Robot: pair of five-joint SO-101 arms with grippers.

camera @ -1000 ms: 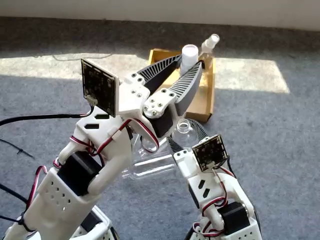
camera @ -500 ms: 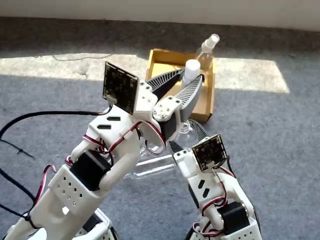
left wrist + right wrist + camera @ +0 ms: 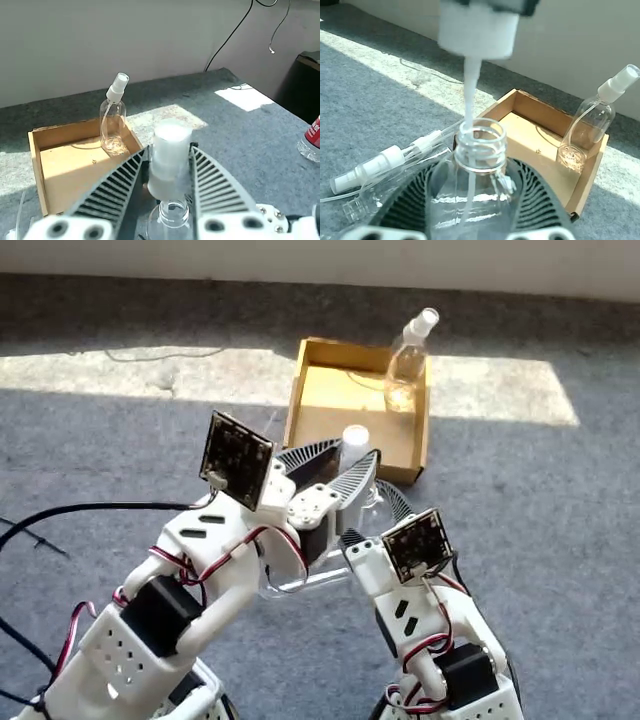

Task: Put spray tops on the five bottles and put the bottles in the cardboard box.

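Spray top point(image 3: 354, 439) pinched in left gripper point(image 3: 345, 466) mid-frame, tube dipping into the open bottle point(image 3: 476, 200) clamped by right gripper point(image 3: 478, 166)

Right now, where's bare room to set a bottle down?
Inside the cardboard box: the floor left of and in front of the capped bottle in its far right corner. Also the carpet right of the box. Crowded: near side of the box, around the held open bottle and loose spray tops.
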